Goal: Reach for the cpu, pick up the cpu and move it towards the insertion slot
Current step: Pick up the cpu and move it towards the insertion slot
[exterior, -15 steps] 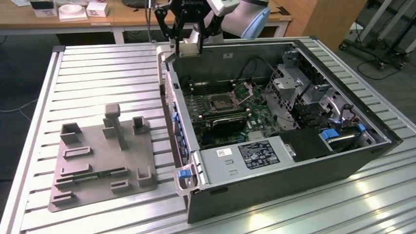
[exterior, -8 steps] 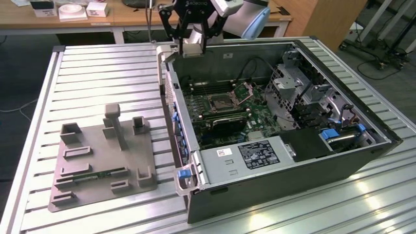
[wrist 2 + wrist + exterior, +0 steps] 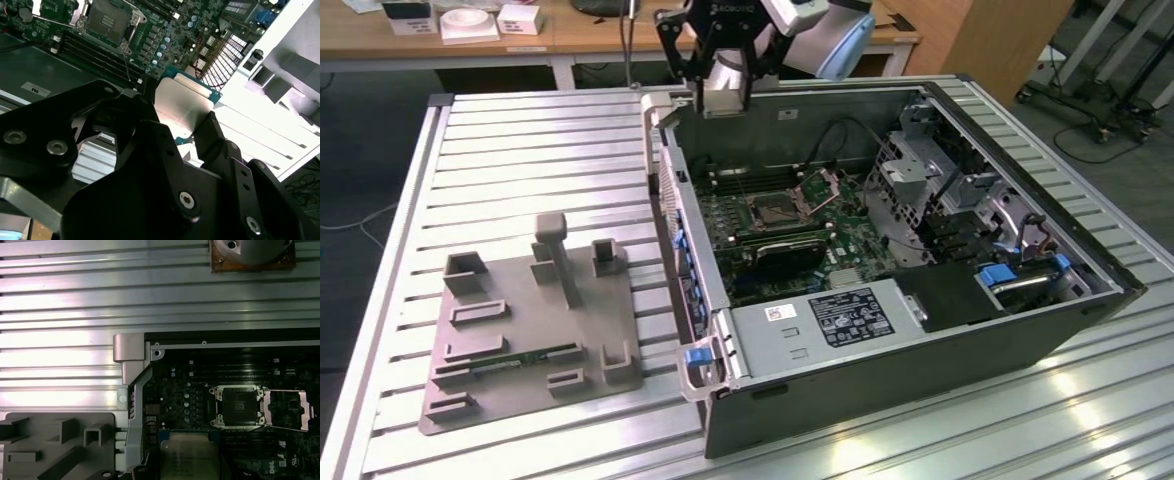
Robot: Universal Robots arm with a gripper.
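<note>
Black-fingered gripper [image 3: 182, 132] is clamped on the cpu [image 3: 181, 107], a thin square chip with a pale silver metal top, held above the open computer case [image 3: 1067, 250]. In the first wrist view the cpu [image 3: 190, 456] hangs at about seven o'clock from the insertion slot [image 3: 239, 406], a silver-framed square socket with its hinged plate open on the green circuit board [image 3: 185, 375]. Beside the case, the grey plastic tray [image 3: 520, 320] rests on the ribbed metal table [image 3: 534, 150].

We are seeing the insertion slot [image 3: 774, 211] lying open from above, with the case wall [image 3: 670, 225] standing beside it.
</note>
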